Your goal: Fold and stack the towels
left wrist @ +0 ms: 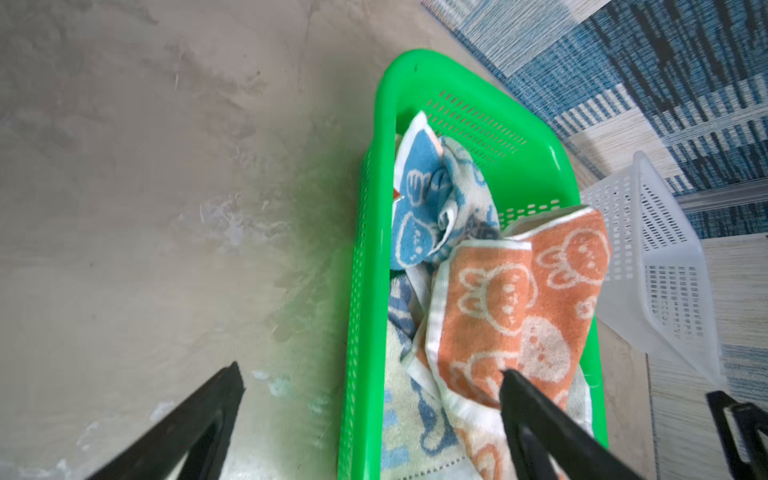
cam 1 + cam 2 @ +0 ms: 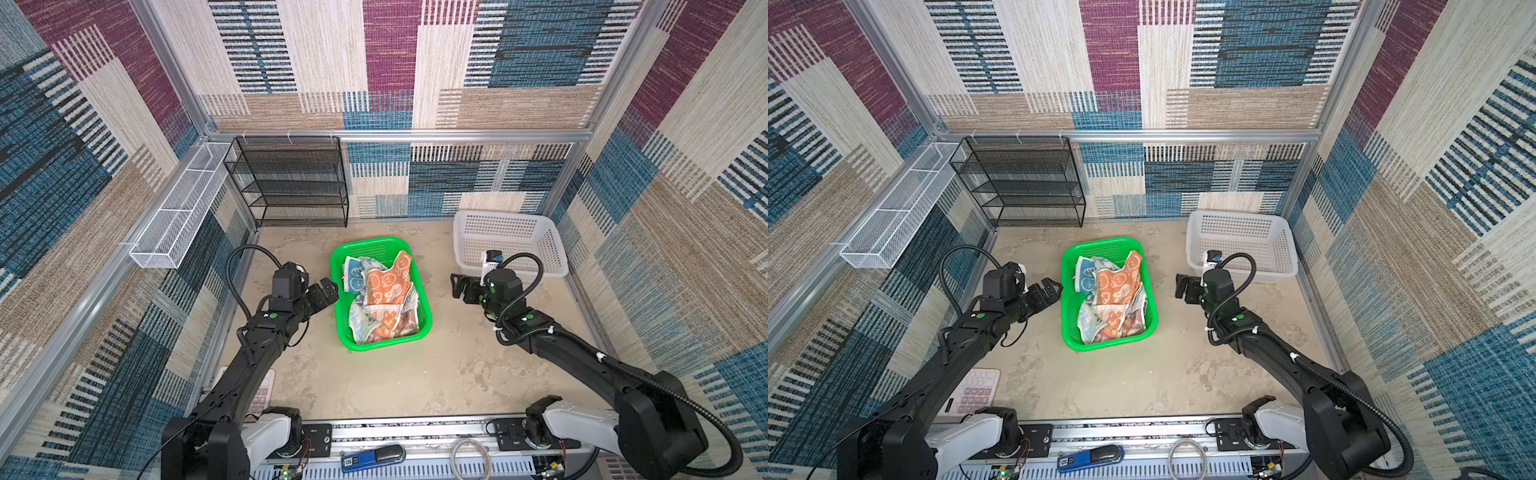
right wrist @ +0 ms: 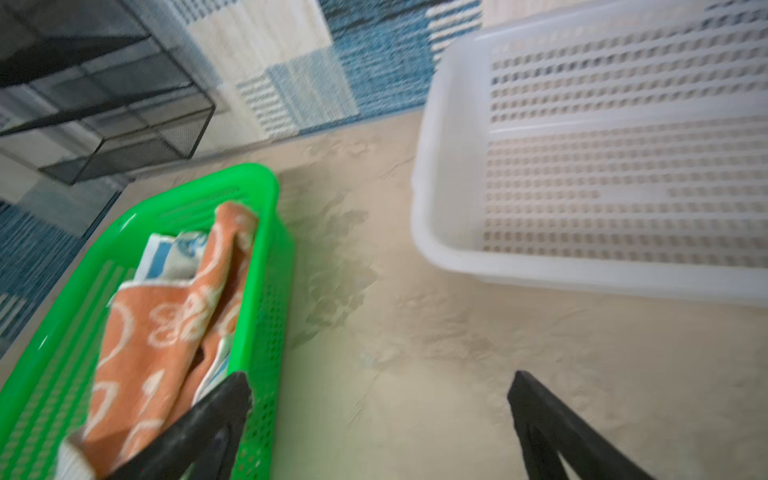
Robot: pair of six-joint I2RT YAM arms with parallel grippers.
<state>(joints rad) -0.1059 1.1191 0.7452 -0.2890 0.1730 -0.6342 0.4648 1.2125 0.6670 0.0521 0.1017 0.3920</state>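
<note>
the three towels (image 2: 376,305) lay crumpled together in the green basket (image 2: 333,274) at the middle of the desk (image 2: 374,386), none folded yet. the orange towel (image 2: 384,286) sat on top, one end leaning on the basket's far right wall. the blue towel (image 2: 356,276) was bunched by the left wall, and the whitish towel (image 2: 363,328) lay underneath toward the near end.

the left fingers (image 1: 199,415) were spread wide and empty, just beside the basket's left wall; in the left wrist view one hung over bare desk and the other over the orange cloth. the right fingers (image 3: 208,424) were likewise spread and empty, apart from the green basket, over bare desk between it and the white basket (image 2: 511,214).

the step in hand looked like drawing out the first towel. it would likely go best with the orange one, since it lay uppermost: pinch a single hemmed corner rather than a bunched fold, then lift straight up past the rim, so the cloths below were not dragged along and the light basket did not tip.
</note>
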